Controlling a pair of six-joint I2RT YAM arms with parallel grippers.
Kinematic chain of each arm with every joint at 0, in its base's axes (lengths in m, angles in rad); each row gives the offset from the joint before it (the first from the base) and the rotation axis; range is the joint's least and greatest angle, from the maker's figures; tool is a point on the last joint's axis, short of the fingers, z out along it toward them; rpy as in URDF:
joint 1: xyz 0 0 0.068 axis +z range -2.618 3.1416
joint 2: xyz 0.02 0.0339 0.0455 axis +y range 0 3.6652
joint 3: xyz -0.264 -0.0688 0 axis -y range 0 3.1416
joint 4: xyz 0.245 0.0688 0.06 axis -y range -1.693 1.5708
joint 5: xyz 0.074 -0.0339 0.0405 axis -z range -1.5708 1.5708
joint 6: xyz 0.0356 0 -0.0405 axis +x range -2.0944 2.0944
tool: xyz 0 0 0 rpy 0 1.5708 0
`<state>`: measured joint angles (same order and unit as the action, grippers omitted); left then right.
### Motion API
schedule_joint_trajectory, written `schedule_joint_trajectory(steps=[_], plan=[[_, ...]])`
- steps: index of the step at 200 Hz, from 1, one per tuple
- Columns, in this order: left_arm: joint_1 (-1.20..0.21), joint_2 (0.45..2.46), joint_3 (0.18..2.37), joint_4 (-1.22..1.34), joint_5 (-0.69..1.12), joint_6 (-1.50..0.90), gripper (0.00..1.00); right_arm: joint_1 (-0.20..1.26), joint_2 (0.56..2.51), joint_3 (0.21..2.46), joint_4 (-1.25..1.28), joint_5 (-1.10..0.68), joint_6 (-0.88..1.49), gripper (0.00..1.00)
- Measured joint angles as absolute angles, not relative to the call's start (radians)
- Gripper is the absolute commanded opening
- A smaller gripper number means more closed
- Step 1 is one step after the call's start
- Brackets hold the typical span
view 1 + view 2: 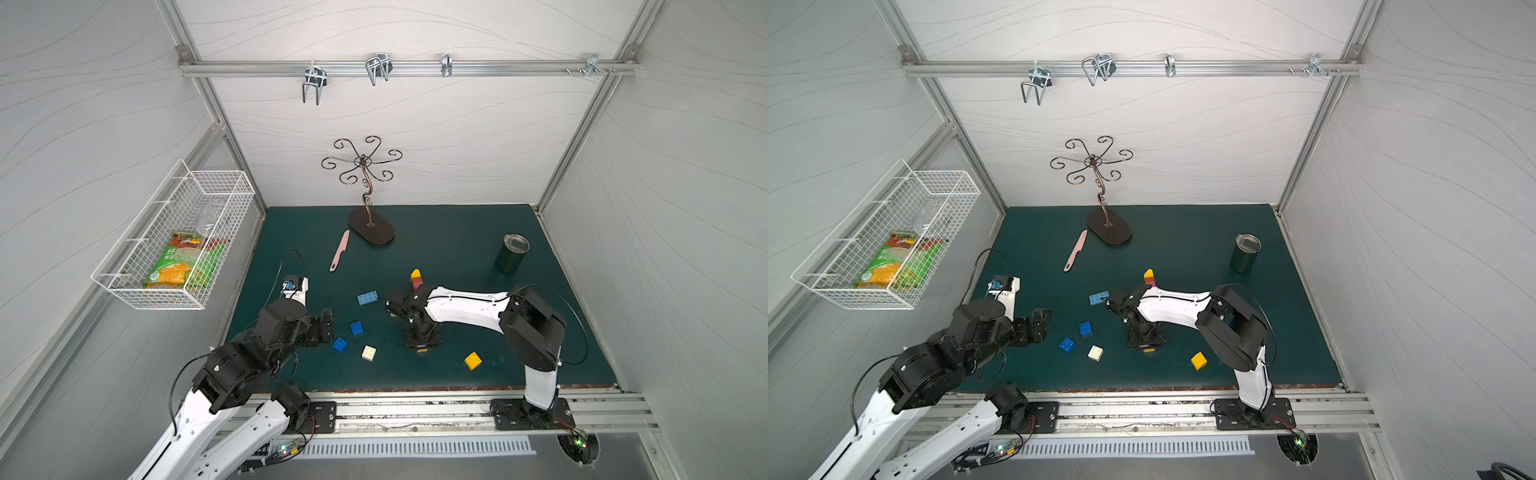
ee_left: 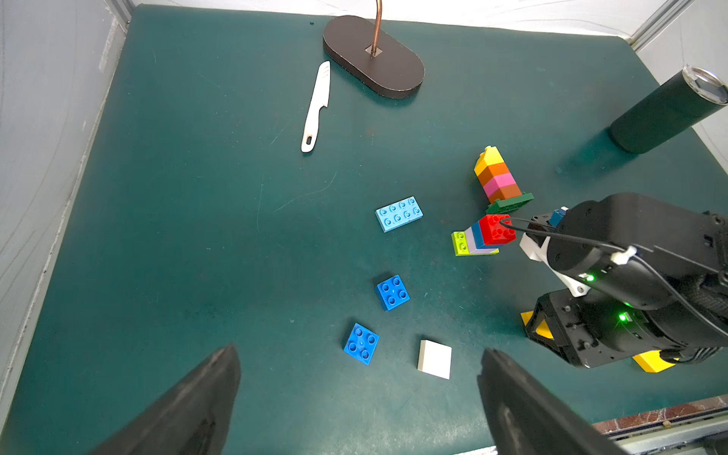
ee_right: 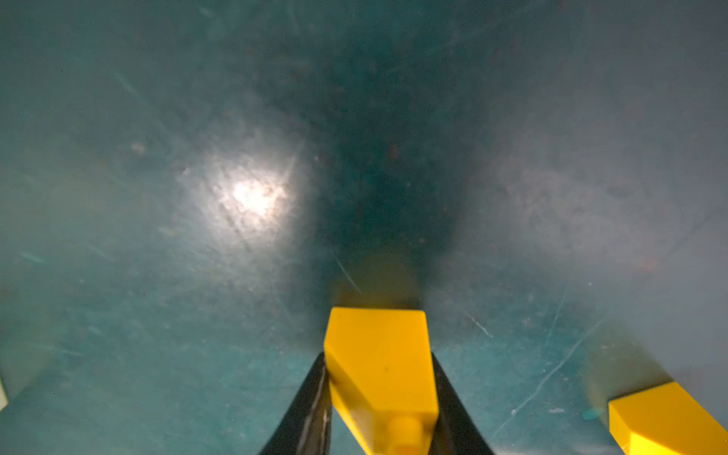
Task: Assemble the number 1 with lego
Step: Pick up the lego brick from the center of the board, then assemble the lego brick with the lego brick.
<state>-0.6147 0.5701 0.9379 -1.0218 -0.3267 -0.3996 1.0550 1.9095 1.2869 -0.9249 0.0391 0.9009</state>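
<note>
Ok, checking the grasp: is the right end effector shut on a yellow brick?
Yes, fingers of the right end effector press both sides of the yellow brick.

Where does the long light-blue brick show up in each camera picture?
Top view: light-blue brick, middle of the green mat.
Top view: same place.
Left wrist: near picture centre.
Right wrist: not in it.
Shared landmark, except right wrist: the stand's oval base.

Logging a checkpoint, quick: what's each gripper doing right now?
Left gripper: open, empty.
Right gripper: shut on a yellow brick.
</note>
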Motion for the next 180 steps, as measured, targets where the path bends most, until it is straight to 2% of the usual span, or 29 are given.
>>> schedule_joint_trajectory(steps=[42, 88, 134, 180], plan=[[-0.615, 0.559, 0.938, -1.022, -0.327, -0.4, 1.0, 1.014, 1.813, 1.309, -0.968, 0.022, 0.917, 0.16], [-0.615, 0.535, 0.938, -1.022, -0.326, -0.399, 1.0, 0.96, 1.776, 1.538, -1.04, 0.019, 0.906, 0.16], [-0.615, 0.52, 0.938, -1.021, -0.302, -0.392, 1.0, 0.905, 1.891, 1.769, -1.118, 0.019, 0.862, 0.15], [-0.618, 0.421, 0.913, -0.976, -0.123, -0.34, 0.99, 0.895, 2.038, 1.896, -1.171, 0.013, 0.834, 0.14]])
